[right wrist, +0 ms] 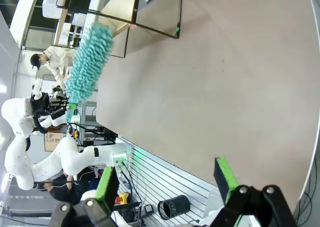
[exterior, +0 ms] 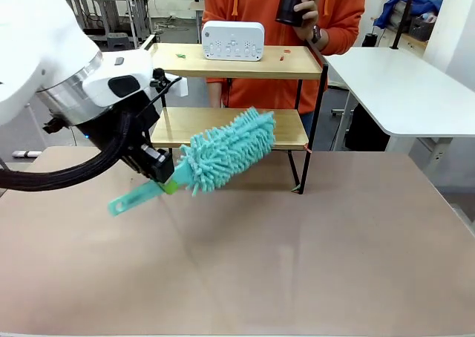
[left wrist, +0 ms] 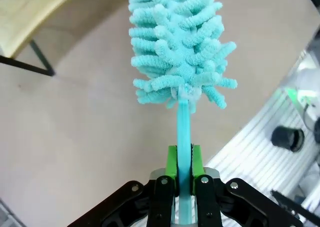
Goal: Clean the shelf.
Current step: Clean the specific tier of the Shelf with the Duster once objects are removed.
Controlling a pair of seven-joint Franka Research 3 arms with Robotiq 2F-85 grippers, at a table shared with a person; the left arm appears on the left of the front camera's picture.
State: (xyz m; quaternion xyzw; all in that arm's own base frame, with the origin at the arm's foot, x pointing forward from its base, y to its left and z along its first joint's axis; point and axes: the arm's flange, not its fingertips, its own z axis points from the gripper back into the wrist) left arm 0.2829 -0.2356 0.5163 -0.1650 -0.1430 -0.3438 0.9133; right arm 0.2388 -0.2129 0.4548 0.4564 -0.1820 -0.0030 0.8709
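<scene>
The shelf [exterior: 297, 62] stood at the far part of the brown table [exterior: 312, 263], with its black legs on the table surface. On its upper board there was a white device [exterior: 233, 40] with small buttons. The lower board carried nothing that I could make out.

In front of the lower board, a teal duster [exterior: 226, 150] with a fluffy head hung tilted, the head pointing up toward the shelf and the flat handle pointing down to the robot's left. From the front, the head overlapped the edge of the lower board; whether it touched the wood, I could not tell.

The left gripper [left wrist: 184, 162] was closed tightly on the duster's handle. In the left wrist view, the green pads [left wrist: 172, 162] pressed it from both sides, just below the head.

The right gripper [right wrist: 166, 177] was spread wide with nothing between its fingers, well apart from the shelf.

Behind the shelf stood a person in an orange hoodie. The person's hand [exterior: 310, 7] held a dark cup [exterior: 289, 1] at chest height, above the upper board.
</scene>
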